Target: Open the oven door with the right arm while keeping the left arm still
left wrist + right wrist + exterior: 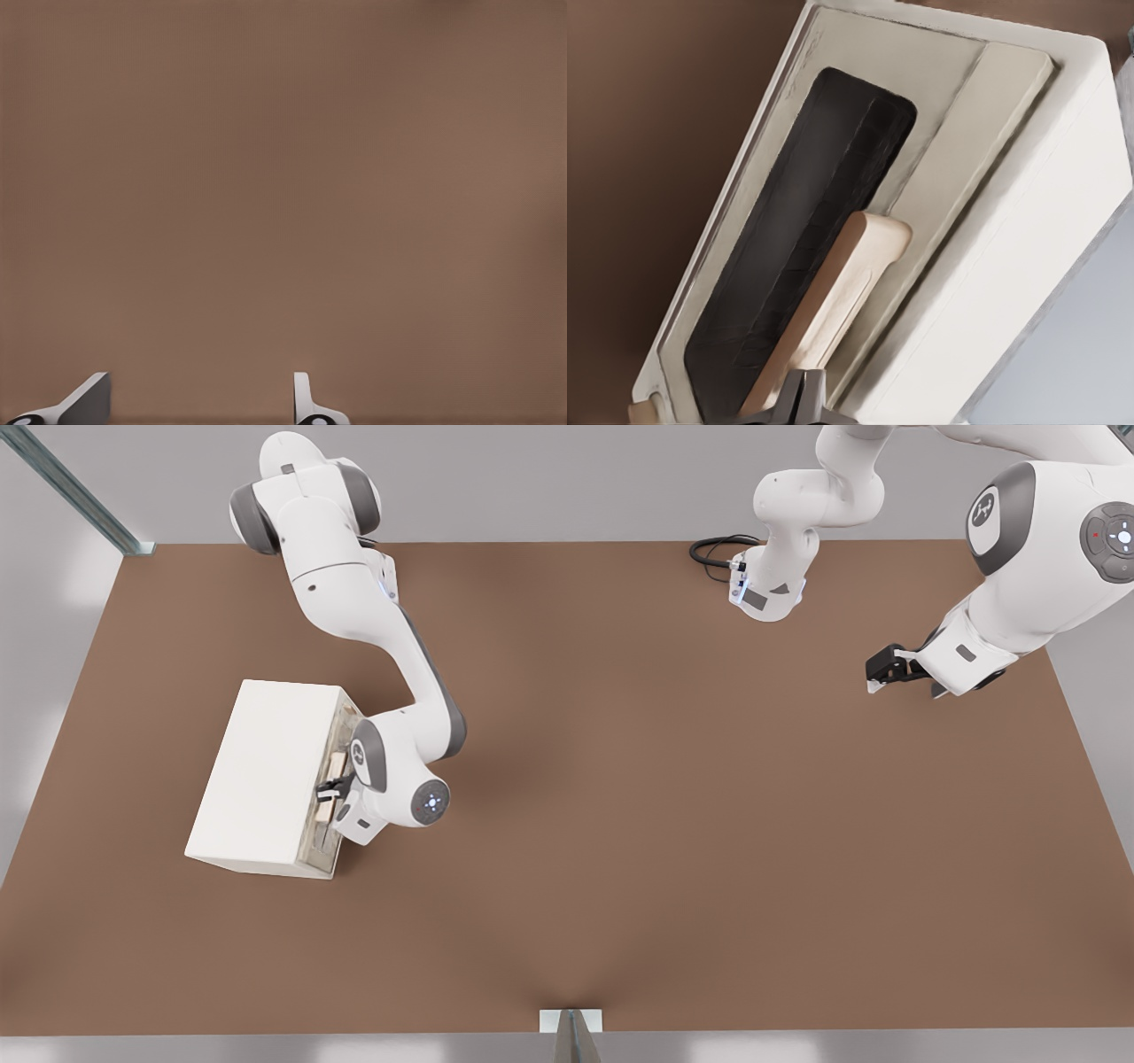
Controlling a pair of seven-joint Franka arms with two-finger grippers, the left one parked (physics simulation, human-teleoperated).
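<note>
The cream-white box oven (266, 771) stands on the brown table at the front view's left. Its oven door (339, 722) faces the front view's right and lies flat against the oven front. In the right wrist view the oven door (939, 177) shows a dark glass window (806, 248) and a pale beige bar handle (850, 274). The right arm (416, 673) reaches down to the door. Its gripper (330, 788) sits at the middle of the handle (336, 765). In the wrist view the gripper (803, 394) has its fingertips together, overlapping the handle's lower part.
The other arm (1019, 558) hangs over the table's far corner at the front view's right, its black gripper (886, 666) above the table (664, 824). A black cable (718, 549) lies at the back edge. A metal post (571, 1036) stands at the front edge.
</note>
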